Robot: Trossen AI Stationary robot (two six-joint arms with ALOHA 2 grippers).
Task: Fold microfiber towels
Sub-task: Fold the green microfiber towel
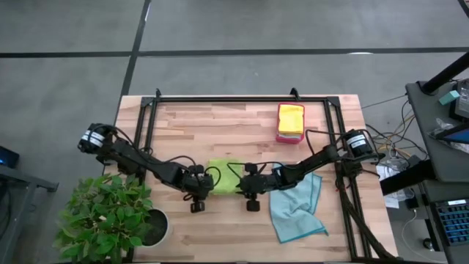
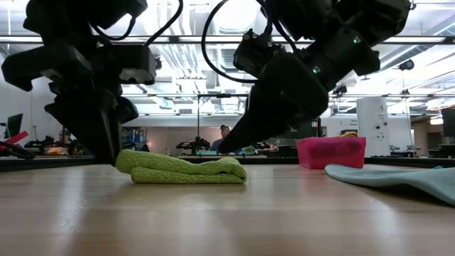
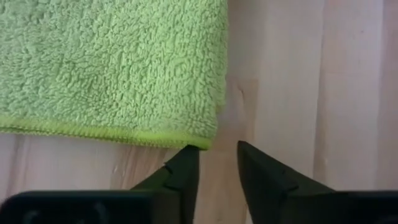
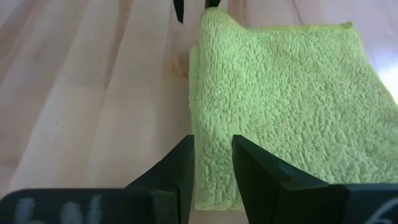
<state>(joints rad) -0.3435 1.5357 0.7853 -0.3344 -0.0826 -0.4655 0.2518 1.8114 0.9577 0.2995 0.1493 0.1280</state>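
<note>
We read no writing anywhere. Folded lime towel (image 1: 225,177) mid-table between grippers. Left gripper (image 3: 217,163) parted narrowly just off its corner, holding nothing. Right gripper (image 4: 211,163) parted narrowly astride its edge; grip unclear to us. Blue towel (image 1: 297,205), stacked tray (image 1: 290,135) beyond.

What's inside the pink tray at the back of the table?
A yellow towel lies folded on top in the pink tray. Anything lower in the stack is covered, so I can't tell.
</note>
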